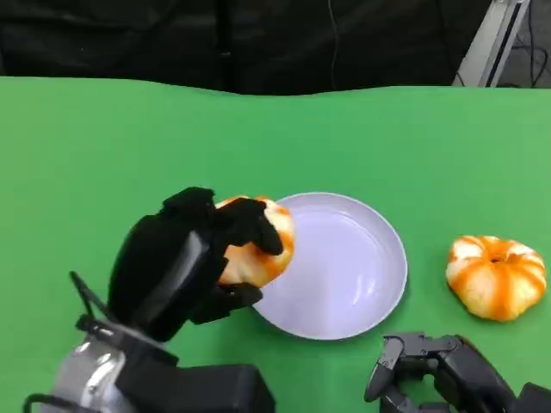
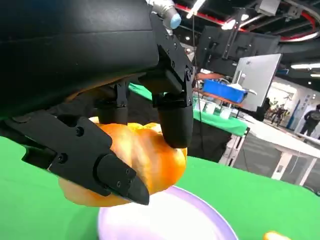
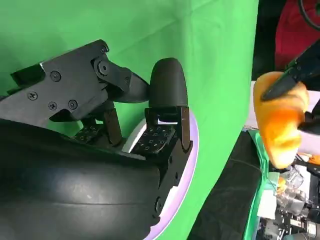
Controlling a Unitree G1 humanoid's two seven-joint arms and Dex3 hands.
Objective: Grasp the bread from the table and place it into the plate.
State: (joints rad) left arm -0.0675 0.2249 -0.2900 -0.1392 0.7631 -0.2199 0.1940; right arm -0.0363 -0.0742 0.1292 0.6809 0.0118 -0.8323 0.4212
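My left hand [image 1: 185, 258] grips an orange-and-white glazed bread [image 1: 258, 245], lifted over the left rim of the pale lilac plate [image 1: 344, 267]. The left wrist view shows that bread [image 2: 145, 160] pinched between black fingers [image 2: 172, 117], just above the plate [image 2: 165, 220]. A second orange-and-white bread [image 1: 497, 275] lies on the green table to the right of the plate. My right hand [image 1: 439, 374] rests low near the table's front edge, right of centre, with nothing in it and its fingers closed. In the right wrist view the plate's rim [image 3: 187, 165] runs behind the fingers [image 3: 167, 90], and the held bread [image 3: 280, 120] hangs beyond.
The green table [image 1: 103, 146] stretches wide around the plate, with a dark backdrop beyond its far edge. A metal frame leg [image 1: 495, 39] stands at the far right corner. Desks, monitors and distant people [image 2: 312, 120] appear in the left wrist view.
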